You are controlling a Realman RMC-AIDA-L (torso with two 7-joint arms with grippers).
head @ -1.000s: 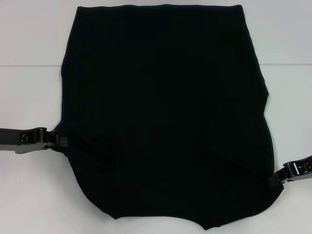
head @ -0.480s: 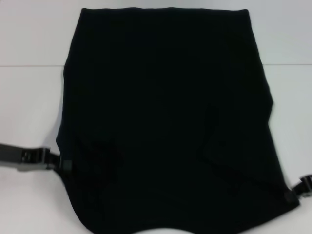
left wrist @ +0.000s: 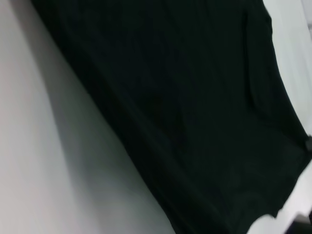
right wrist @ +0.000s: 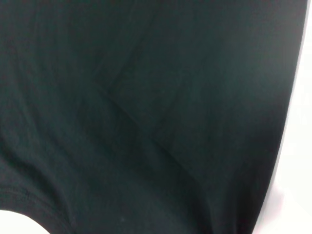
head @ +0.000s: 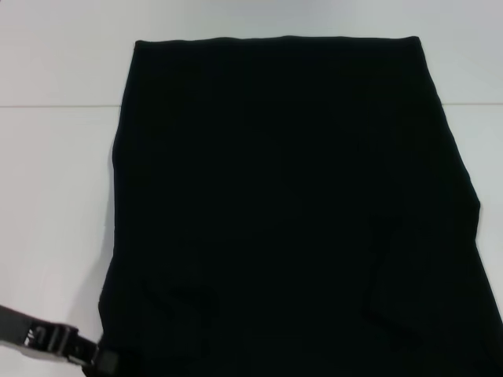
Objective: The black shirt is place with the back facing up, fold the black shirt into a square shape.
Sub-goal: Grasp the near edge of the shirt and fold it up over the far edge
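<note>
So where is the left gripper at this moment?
In the head view, the left gripper is at the bottom left corner, on the near left edge of the black shirt, which lies spread over the white table.

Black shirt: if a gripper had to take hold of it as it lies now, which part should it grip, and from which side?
Probably a near corner, approached from the outer side. The shirt spreads broad and smooth across the table, so its middle gives nothing to pinch; only the edges do. The left gripper is already at the near left corner, coming in from the left. The right gripper is out of view.
</note>
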